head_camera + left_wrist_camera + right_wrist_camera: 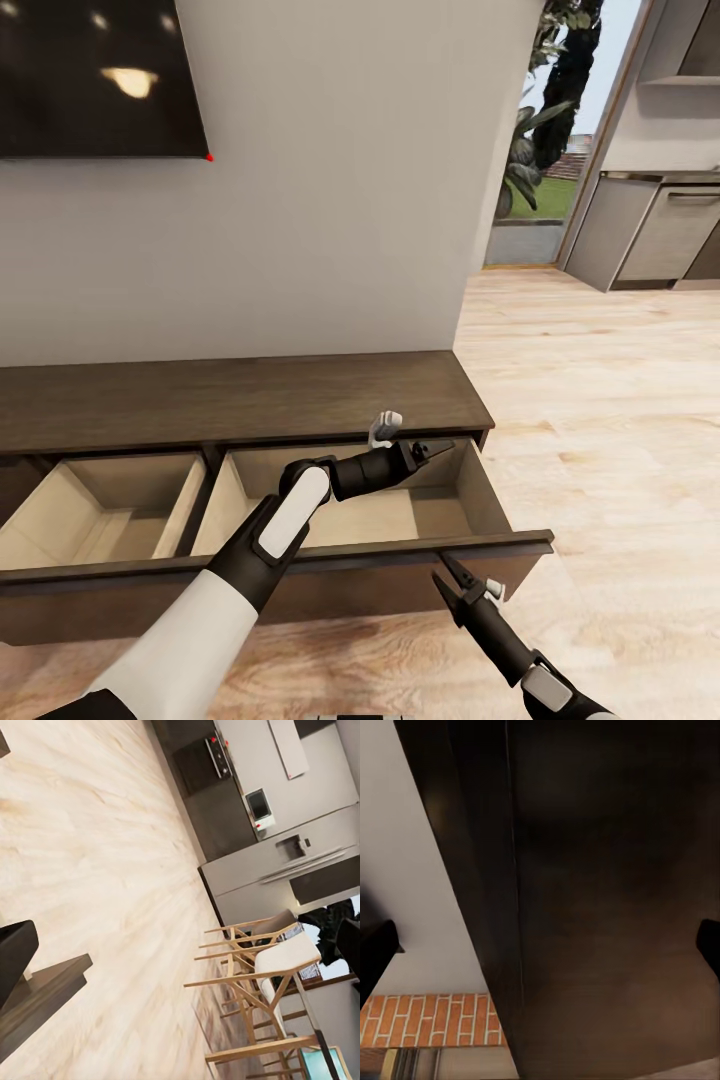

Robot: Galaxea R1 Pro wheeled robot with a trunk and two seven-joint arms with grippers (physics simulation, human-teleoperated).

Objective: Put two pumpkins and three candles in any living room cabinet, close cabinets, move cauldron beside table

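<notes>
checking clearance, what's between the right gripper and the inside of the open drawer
In the head view, the drawer's dark front panel stands between the right gripper and the beige interior.

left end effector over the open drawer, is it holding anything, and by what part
Nothing is held. The left end effector sits open above the right drawer, with nothing between its fingers; the right end effector is open too.

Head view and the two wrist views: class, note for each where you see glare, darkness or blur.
Head view: ceiling lights glare on the black screen, the open drawer is evenly lit; left wrist view: bright floor, tilted, soft in detail; right wrist view: a dark brown panel close up, dim and blurred.
</notes>
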